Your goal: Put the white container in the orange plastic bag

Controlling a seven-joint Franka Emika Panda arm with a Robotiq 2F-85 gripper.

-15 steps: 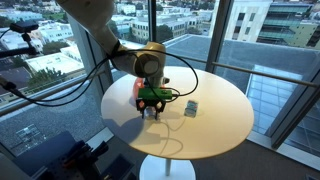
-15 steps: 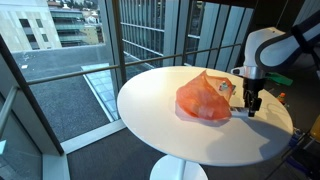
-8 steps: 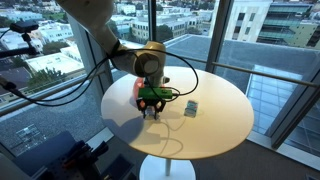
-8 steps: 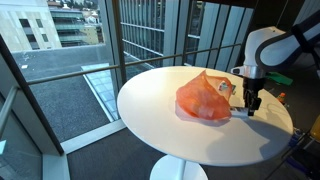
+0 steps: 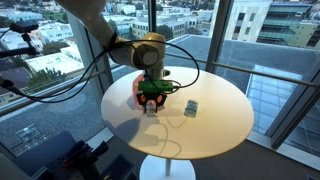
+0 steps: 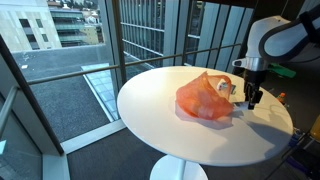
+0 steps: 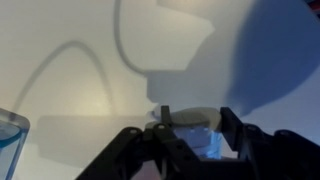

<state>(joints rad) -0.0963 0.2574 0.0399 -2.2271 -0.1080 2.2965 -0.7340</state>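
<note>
Compared with the frame half a second earlier, the arm has risen: in both exterior views the wrist sits higher and the gripper (image 5: 150, 101) now hangs clear of the round white table (image 6: 170, 132) rather than down at its surface. The wrist view shows the fingers closed around the white container (image 7: 190, 122), a pale, rounded piece with a bluish tint at its lower edge, held between the pads and lifted off the tabletop. Most of it is hidden by the fingers, so its full shape cannot be read. The orange plastic bag (image 6: 203, 98) lies crumpled on the table just beside the gripper, its mouth apparently turned toward the arm. A small bluish box (image 5: 190, 108) stands apart on the far side of the gripper and plays no part. Handling, as a judgement: the container is probably light and rigid, with a smooth plastic wall that could slip under a loose pinch, so a firm hold across its body, as now, suits it. The bag is the awkward partner — thin, limp film that gives way when pushed and may fold shut — so the container should enter through the open mouth from above or along the table, without snagging the rim.
</note>
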